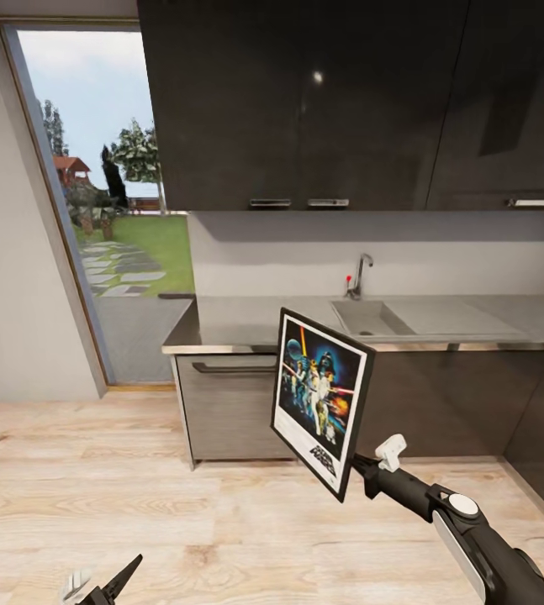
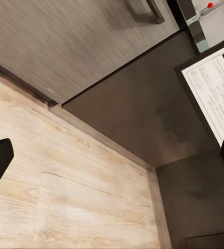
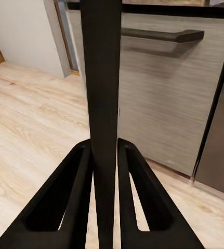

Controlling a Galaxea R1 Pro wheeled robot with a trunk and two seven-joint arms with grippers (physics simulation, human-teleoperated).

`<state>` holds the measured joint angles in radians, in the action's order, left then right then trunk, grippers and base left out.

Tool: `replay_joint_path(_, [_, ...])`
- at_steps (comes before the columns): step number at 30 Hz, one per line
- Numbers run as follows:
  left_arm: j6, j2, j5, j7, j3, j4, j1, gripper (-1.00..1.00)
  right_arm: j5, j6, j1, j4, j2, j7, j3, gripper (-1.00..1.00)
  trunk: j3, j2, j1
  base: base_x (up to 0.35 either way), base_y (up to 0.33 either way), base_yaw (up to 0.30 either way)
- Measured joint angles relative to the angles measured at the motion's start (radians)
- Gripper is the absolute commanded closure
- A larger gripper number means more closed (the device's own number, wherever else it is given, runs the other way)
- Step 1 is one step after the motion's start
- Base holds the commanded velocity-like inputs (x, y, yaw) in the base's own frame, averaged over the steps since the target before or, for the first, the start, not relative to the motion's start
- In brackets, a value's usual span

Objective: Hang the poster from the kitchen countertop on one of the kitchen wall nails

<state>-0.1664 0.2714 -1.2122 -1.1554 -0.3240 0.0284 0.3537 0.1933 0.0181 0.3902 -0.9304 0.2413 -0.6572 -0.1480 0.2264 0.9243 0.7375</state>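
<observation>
Held upright off the kitchen countertop (image 1: pixel 263 323), clear of sink and tap: poster (image 1: pixel 320 395), bottom corner clamped edge-on between right gripper (image 1: pixel 361 467) fingers (likely ready for hanging). Left gripper (image 1: pixel 103 584) low, fingers apart, empty.

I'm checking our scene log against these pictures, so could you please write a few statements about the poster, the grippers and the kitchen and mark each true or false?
1. The right gripper is clamped on the edge of the poster. True.
2. The poster lies flat on the kitchen countertop. False: it is held up in the air in front of the cabinets.
3. The left gripper holds nothing. True.
4. The sink is full of dishes. False: it looks empty.
5. The tap stands behind the sink. True.
</observation>
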Motion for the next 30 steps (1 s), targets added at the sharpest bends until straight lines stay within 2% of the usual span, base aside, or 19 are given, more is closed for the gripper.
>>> replay_joint_path(30, [0.000, 0.000, -0.001, 0.001, 0.000, 0.000, 0.000, -1.00, 0.000, 0.000, -0.001, 0.001, 0.000, -0.013, 0.000, 1.00, -0.094, -0.210, -0.115, 0.000, 0.000, 0.000])
